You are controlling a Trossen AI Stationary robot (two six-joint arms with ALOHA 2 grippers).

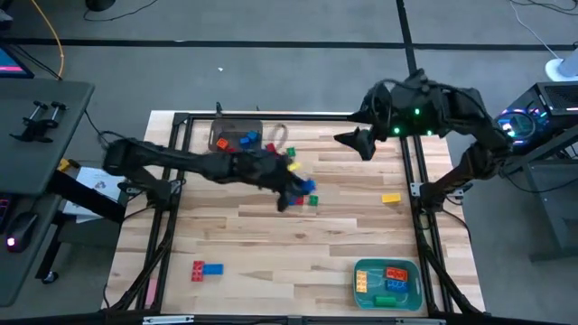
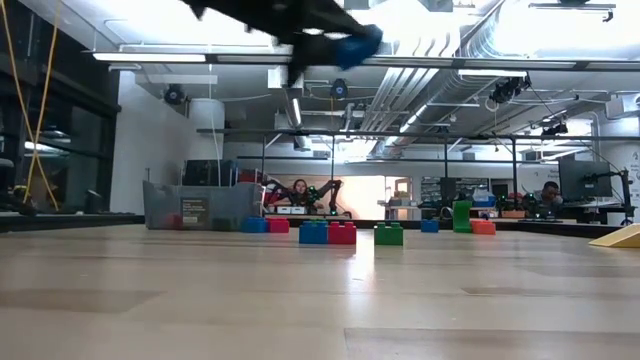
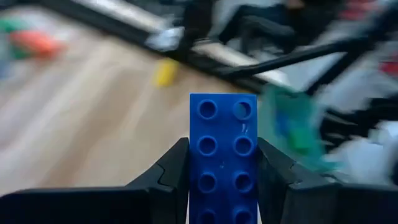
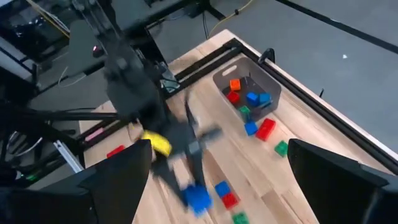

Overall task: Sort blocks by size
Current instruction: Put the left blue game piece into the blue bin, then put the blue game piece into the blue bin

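1. Left claw (image 3: 224, 186) clamps long blue block (image 3: 222, 155) by its flat sides, lifted above bench (image 1: 271, 244), beside grey bin (image 1: 237, 135).
2. Judged light, rigid, slick plastic; side grip suits.
3. Right claw (image 1: 354, 140) gapes empty, right of grey bin.

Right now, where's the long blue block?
The long blue block is clamped in the left end effector, lifted off the table near its centre in the high view, above the small cluster of loose blocks, right of the grey bin.
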